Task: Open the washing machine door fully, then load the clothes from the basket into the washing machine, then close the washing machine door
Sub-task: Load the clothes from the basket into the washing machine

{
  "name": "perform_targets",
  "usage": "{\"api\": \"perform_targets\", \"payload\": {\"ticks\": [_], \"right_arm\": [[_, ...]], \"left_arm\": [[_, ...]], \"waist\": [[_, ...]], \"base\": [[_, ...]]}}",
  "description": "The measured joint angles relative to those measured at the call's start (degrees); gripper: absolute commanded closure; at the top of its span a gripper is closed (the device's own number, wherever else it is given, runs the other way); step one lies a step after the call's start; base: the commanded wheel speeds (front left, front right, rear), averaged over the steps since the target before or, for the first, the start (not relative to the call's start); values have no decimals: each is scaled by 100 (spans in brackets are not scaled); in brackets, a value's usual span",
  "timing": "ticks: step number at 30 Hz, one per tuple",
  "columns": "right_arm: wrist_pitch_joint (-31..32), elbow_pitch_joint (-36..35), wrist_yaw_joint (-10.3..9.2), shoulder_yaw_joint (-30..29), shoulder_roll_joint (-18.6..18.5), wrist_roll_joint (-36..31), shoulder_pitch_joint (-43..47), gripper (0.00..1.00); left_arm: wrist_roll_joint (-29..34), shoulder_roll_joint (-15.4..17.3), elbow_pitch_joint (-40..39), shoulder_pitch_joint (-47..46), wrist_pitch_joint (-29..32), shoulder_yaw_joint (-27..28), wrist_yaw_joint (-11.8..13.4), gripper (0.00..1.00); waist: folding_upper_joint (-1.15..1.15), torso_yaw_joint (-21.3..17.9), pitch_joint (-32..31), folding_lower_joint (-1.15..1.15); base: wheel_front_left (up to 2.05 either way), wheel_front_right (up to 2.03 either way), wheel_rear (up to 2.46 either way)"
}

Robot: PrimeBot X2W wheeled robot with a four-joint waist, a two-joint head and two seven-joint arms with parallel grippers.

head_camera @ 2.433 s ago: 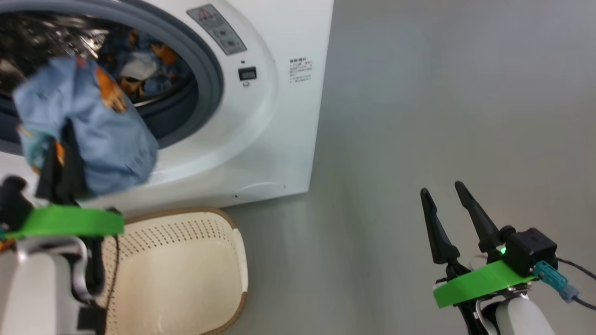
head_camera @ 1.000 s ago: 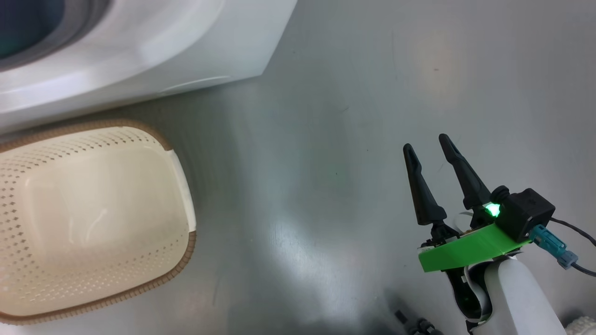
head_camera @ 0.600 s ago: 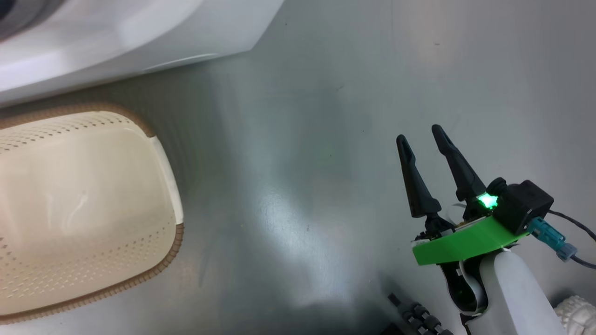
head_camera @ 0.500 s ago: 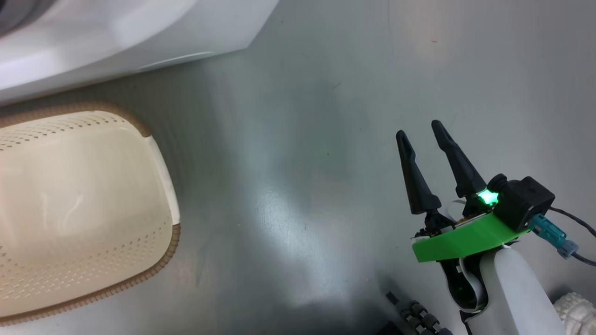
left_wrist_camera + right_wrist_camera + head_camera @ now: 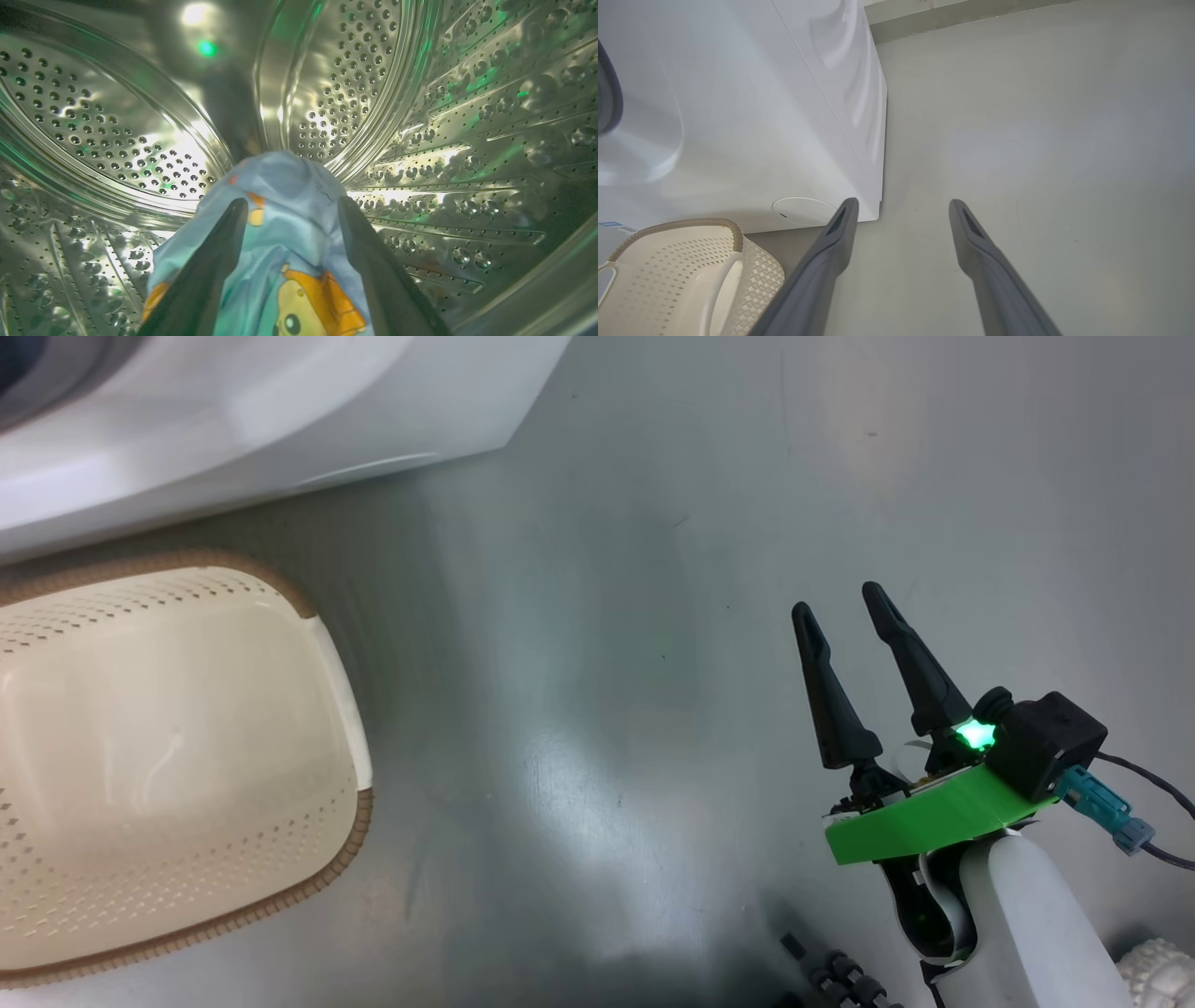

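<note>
Over on the left, the left gripper (image 5: 292, 200) is deep inside the shiny perforated steel drum (image 5: 140, 140). Its two dark fingers stand spread wide, jaws open, and the light blue clothes (image 5: 294, 242) with orange cartoon figures are bunched between them and draped down toward the wrist. Out front, the cream-white perforated plastic basket (image 5: 140, 607) with the brown woven-look rim sits on the floor just beside the foot of the big white washing machine (image 5: 280, 420), its smooth bottom showing. Then a stretch of glossy grey floor (image 5: 607, 616). Far right, well apart from the basket, the right gripper (image 5: 837, 596) hangs over that floor, jaws open with nothing between them, and a green light (image 5: 976, 735) glows at its base.
</note>
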Motion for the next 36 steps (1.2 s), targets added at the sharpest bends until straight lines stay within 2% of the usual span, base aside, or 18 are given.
{"api": "perform_targets", "payload": {"ticks": [9,17,29,36], "right_arm": [[0,4,0,-11,-1,-1,-2,0],[0,75,0,-25,-2,-11,-2,0],[0,172,0,-60,-9,-69,27,0],[0,225,0,-159,-15,-179,197,0]], "left_arm": [[-12,-143,183,7,-1,84,0,0],[-41,-335,130,455,-1,282,0,0],[-141,-638,-375,1461,0,516,-1,0],[-100,-821,-1050,2205,0,456,-1,0]], "waist": [[0,106,-234,0],[0,231,-583,0],[0,507,-1203,0],[0,684,-1593,0]], "base": [[0,0,0],[0,0,0],[0,0,0],[0,0,0]]}}
